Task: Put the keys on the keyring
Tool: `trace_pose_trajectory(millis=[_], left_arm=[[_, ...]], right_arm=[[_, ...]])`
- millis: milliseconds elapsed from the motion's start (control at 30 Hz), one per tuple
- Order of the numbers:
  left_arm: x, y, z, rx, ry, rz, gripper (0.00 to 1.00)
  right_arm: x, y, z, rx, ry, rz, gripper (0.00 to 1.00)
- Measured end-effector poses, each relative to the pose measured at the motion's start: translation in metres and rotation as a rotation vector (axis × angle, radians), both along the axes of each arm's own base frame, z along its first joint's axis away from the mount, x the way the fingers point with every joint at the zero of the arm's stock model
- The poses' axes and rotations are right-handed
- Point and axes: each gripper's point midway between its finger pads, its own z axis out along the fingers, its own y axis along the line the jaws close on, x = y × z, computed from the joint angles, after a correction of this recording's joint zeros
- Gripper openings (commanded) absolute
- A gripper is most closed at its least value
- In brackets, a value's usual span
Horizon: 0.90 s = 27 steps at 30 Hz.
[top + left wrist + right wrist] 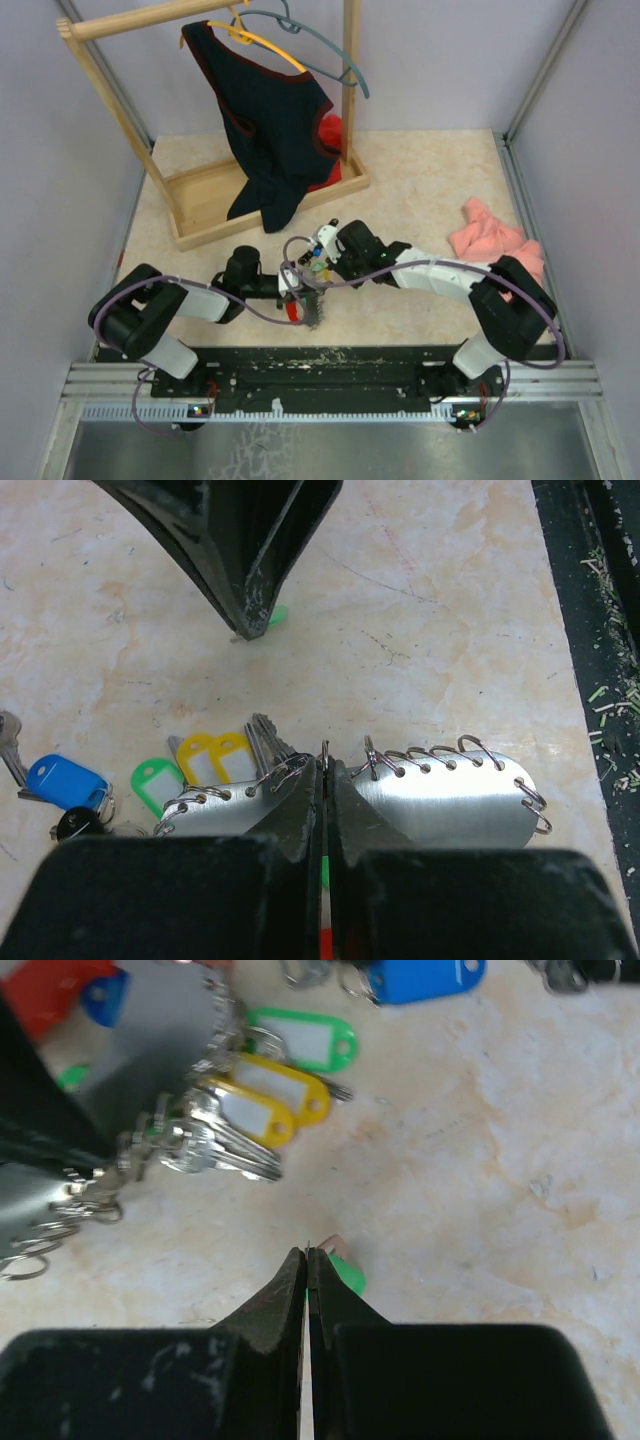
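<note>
Left hand point(324, 768) is clamped tight on the keyring point(450, 795). It pinches the grey plate mid-span, so the plate stands on edge near the front edge of the worktop point(450, 600). Sensible grip: the small wire loops along the rim are exposed on both sides of the fingers. The red part shows low between the fingers, out of the way.

Two yellow-tagged keys point(218, 758) lie hard against the plate's left part, blades up by the loops. They look hooked on, can't confirm. Green-tagged key point(155, 783) and blue-tagged key point(65, 780) lie flat just beyond, apart from the plate. My read: those aren't on yet.

Right hand point(308, 1258) is down at the worktop facing the plate, jaws fully together. A loose green tag point(347, 1274) pokes out right at the tips. Can't tell whether it's pinched or just beside them.

Guess: it's going for that key, which then needs feeding onto a free loop. Risk: the tag slips out of so thin a bite.
</note>
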Motion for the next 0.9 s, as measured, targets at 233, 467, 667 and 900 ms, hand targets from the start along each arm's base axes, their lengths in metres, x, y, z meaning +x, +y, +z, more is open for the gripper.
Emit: trace_pose_trajectory(millis=[233, 467, 667, 900], left_arm=[[-0.001, -0.002, 0.005, -0.012, -0.050, -0.021, 0.01], [-0.004, -0.004, 0.006, -0.010, -0.079, -0.038, 0.01], [-0.007, -0.007, 0.006, -0.005, -0.101, -0.052, 0.01], [-0.009, -0.009, 0.007, -0.005, -0.115, -0.059, 0.01]], right_arm=[[-0.031, 0.017, 0.005, 0.185, -0.036, 0.223, 0.00], [-0.047, 0.025, 0.001, 0.274, -0.103, 0.380, 0.00], [-0.052, 0.031, 0.003, 0.337, -0.192, 0.471, 0.00], [-0.053, 0.030, 0.007, 0.419, -0.260, 0.509, 0.00]])
